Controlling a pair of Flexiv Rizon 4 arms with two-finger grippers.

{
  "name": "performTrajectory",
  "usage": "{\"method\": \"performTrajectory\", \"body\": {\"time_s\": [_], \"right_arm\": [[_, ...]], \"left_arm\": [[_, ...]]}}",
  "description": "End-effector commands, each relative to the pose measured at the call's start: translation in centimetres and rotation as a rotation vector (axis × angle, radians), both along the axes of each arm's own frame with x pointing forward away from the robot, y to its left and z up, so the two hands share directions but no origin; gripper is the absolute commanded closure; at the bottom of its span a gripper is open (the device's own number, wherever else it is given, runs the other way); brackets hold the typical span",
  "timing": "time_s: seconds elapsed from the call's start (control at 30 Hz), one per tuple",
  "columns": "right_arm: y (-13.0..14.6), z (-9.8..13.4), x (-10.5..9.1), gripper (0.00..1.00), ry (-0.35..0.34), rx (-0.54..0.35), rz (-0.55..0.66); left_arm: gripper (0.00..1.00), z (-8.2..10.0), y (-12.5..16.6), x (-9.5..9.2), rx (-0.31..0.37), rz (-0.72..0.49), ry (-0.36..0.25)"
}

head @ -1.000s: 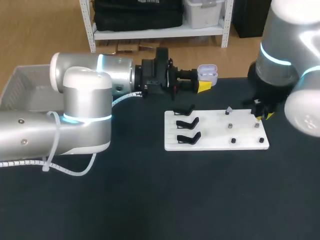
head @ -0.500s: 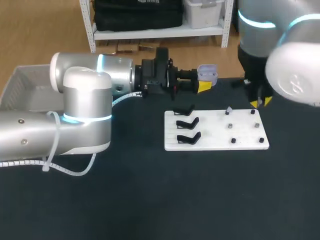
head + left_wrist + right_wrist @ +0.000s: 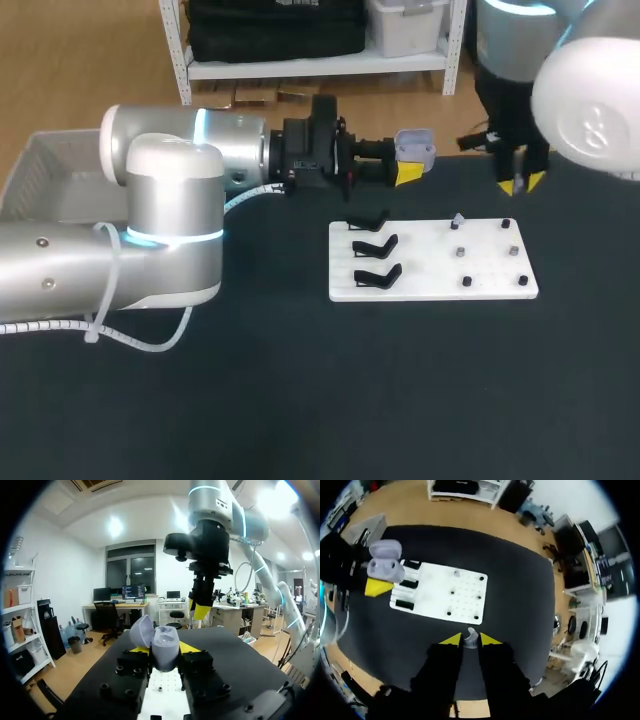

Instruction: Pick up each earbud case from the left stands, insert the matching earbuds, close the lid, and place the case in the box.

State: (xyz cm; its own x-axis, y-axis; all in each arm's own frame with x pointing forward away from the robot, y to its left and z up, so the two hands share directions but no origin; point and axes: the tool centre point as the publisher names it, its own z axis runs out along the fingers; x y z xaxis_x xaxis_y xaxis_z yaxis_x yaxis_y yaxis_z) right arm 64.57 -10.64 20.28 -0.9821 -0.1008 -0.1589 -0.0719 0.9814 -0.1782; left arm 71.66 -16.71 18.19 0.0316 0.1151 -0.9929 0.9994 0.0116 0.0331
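Case (image 3: 416, 150), lid open, is clamped in the left gripper (image 3: 408, 170) at the upper middle of the head frame, above the top edge of the white board (image 3: 430, 288) and clear of the dark table (image 3: 300, 400). From the left wrist, the case (image 3: 165, 645) stands between the 2 yellow tips with both fingers pressing its sides, its lid (image 3: 141, 631) swung back and the cavity facing up; the right gripper (image 3: 200, 611) hangs ahead of it, pointing down. In the head frame the right gripper (image 3: 522, 184) is at the upper right, above the board's far right corner and well apart from the case. From the right wrist, its fingers are closed on a small pale earbud (image 3: 470, 634) pinched between the yellow tips, with the board (image 3: 432, 600) and the case (image 3: 385, 567) ahead of it. 3 black stands (image 3: 375, 246) sit in a column on the board's left part, none holding a case. Dark pegs (image 3: 466, 282) dot its right part, and 1 small pale piece (image 3: 457, 219) stands on the top row, too small to identify. The grey box (image 3: 40, 170) lies at the far left edge, partly hidden behind the left arm.
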Motion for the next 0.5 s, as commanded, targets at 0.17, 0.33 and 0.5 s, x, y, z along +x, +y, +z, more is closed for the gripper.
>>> {"method": "performTrajectory", "body": {"time_s": [0.17,0.33,0.5], "right_arm": [[4.6,1.2,1.9,1.0,0.088,-0.017,-0.437],[5.6,2.3,2.8,1.0,0.073,-0.039,-0.512],[6.5,3.5,3.4,1.0,0.041,0.01,-0.58]], "left_arm": [[1.0,-0.2,0.0,-0.1,-0.008,0.005,-0.005],[1.0,-0.2,0.0,-0.1,-0.008,0.005,-0.005],[1.0,-0.2,0.0,-0.1,-0.008,0.005,-0.005]]}}
